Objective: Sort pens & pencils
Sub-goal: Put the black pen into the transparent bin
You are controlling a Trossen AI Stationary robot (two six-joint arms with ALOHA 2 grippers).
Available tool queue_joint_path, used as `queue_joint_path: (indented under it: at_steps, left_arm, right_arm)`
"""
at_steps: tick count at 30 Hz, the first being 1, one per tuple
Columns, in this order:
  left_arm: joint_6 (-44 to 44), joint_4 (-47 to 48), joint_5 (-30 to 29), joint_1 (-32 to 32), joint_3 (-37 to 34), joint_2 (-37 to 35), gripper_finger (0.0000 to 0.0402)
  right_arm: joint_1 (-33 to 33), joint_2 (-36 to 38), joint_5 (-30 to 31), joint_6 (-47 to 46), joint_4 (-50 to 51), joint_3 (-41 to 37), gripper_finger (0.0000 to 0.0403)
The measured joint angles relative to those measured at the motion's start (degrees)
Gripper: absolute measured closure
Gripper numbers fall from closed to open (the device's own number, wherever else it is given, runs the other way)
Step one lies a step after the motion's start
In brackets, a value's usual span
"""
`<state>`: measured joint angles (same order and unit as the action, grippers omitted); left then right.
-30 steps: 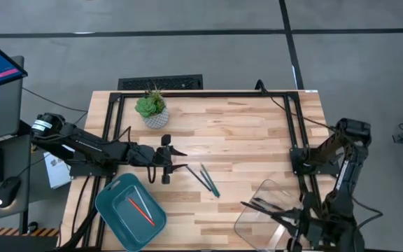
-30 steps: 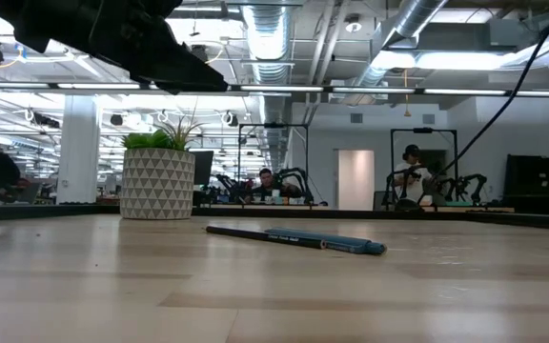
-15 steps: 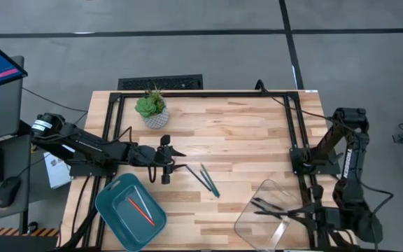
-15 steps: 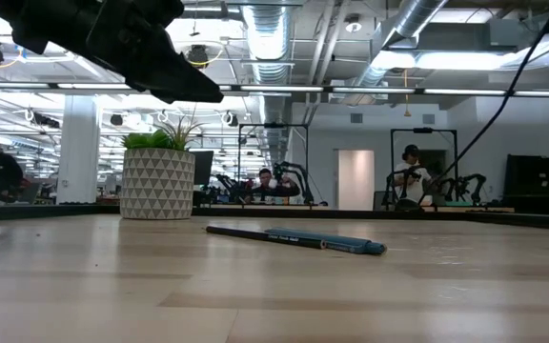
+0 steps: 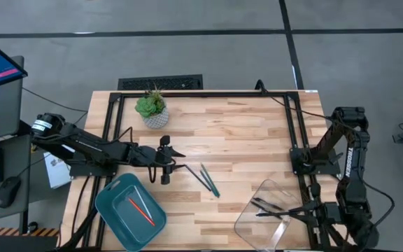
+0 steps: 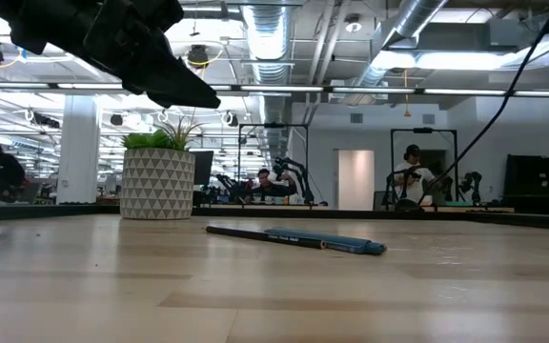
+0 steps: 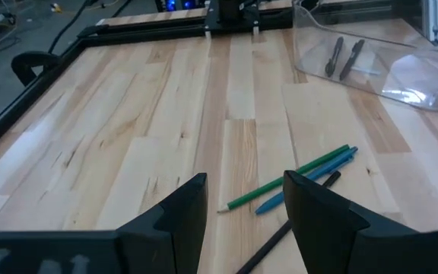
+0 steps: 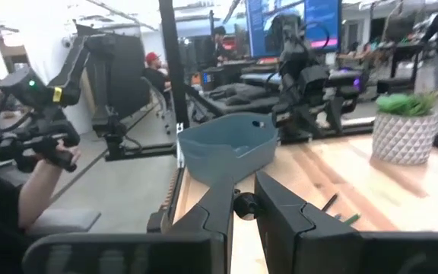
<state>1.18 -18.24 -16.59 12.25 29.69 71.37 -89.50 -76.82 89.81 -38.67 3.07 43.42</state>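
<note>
Wooden table (image 5: 257, 133) | left gripper (image 7: 242, 186) spread wide, empty, hovering | pens (image 7: 305, 183), green pencil (image 7: 284, 179) just ahead, below | right gripper (image 5: 296, 210) now holding an item over clear tray (image 5: 247, 224): drop pending

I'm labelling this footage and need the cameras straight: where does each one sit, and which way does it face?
High: overhead, straight down on the table, both arms.
Low: table height, across the wood past the plant pot; an arm overhead.
Left wrist: past the open left gripper to the pens.
Right wrist: past the closed right gripper toward the blue bin.
Shared: high and left wrist both show the pens.
</note>
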Motion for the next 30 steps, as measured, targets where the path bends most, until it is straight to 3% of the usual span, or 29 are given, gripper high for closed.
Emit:
queue_joint_path:
  at_steps: [10, 23, 30]
  left_arm:
    - [-0.4, 0.0, 0.0, 0.0, 0.0, 0.0, 0.0236]
    - [-0.5, -0.1, -0.1, 0.0, 0.0, 0.0, 0.0236]
    - [-0.5, -0.1, -0.1, 0.0, 0.0, 0.0, 0.0236]
  right_arm:
    - [1.2, 0.2, -7.7, -17.9, 12.0, 0.4, 0.0336]
    - [4.1, 0.2, -12.7, -19.9, 12.5, 0.2, 0.0336]
    - [9.3, -0.7, -19.0, -21.3, 16.3, -0.3, 0.0336]
